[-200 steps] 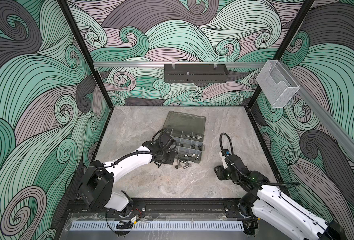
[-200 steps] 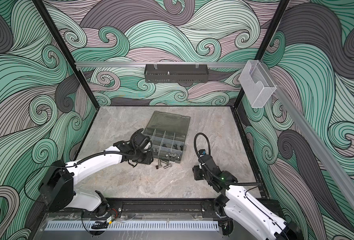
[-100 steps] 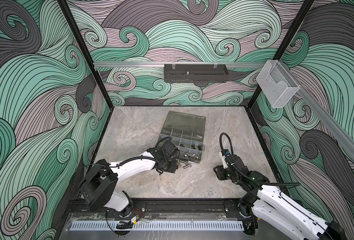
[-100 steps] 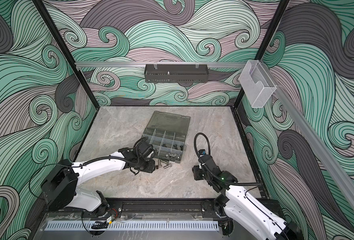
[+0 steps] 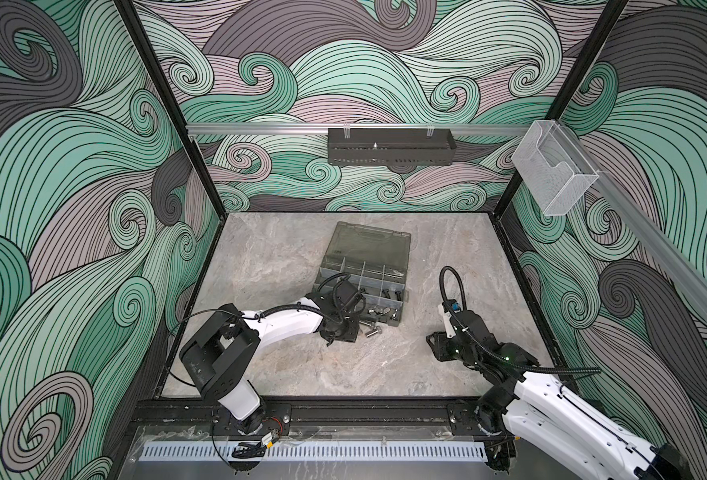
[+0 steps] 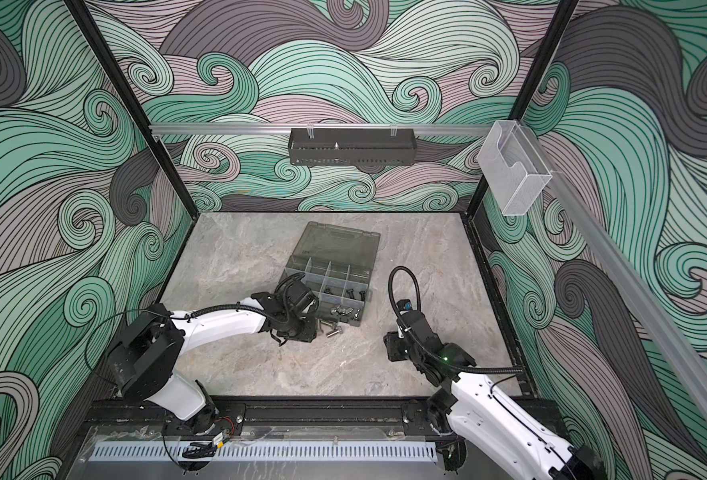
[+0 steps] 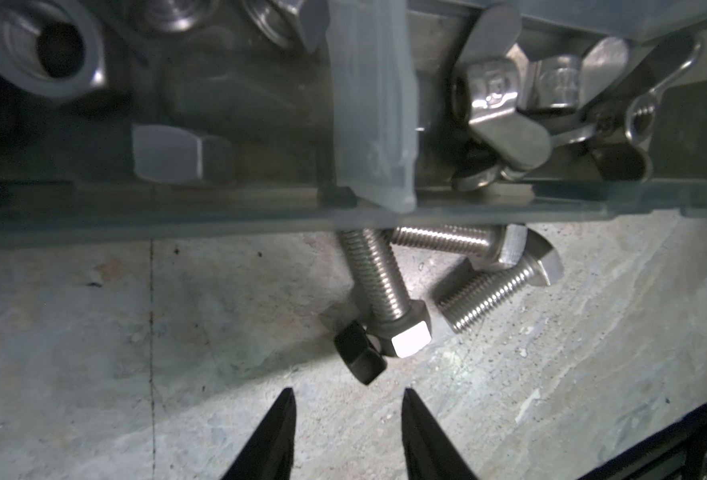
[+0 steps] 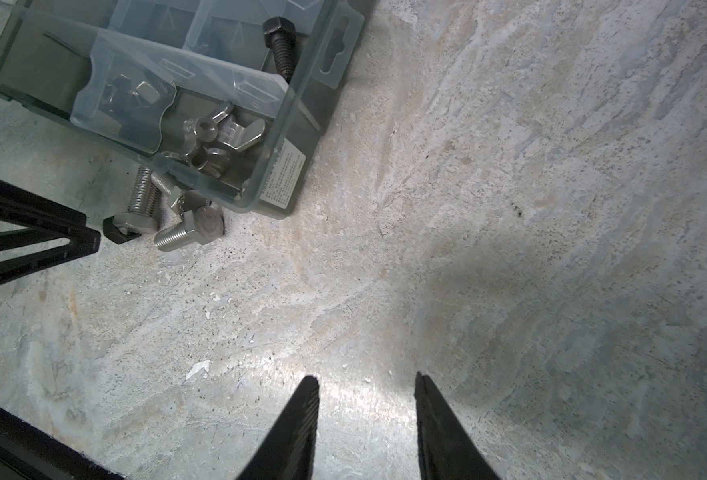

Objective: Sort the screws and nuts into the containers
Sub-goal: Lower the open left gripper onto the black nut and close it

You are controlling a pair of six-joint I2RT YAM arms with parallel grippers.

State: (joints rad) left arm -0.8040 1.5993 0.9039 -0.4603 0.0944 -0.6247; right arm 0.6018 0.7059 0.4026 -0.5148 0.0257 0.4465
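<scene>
Left wrist view shows the left gripper (image 7: 346, 392) released: its two black fingers stand apart and nothing is between them, low over the tabletop (image 7: 94, 353). Just ahead of the fingertips lies a black nut (image 7: 360, 353), which touches the hex head of a silver screw (image 7: 379, 282). Two more silver screws (image 7: 497, 295) lie just beside it, one leaning against the head of the other. All three lie close against the outer wall of the organiser case (image 7: 219, 216).

Behind this wall, one cell holds a heap of silver wing nuts (image 7: 505, 124). The neighbour cell, past a thin divider (image 7: 372, 124), holds hex nuts (image 7: 169, 153), blurred by the plastic.

Right wrist view shows the right gripper (image 8: 365, 378) released as well, fingers apart over bare tabletop and grasping nothing, well apart from the case. A black screw (image 8: 280, 41) lies in a cell behind the wing nuts.

In a top view the case (image 5: 368, 249) sits open near the middle of the frame, with its lid flat toward the back wall. The loose screws lie at its near edge, and the right gripper (image 5: 435, 348) stands to the lower right of it.
</scene>
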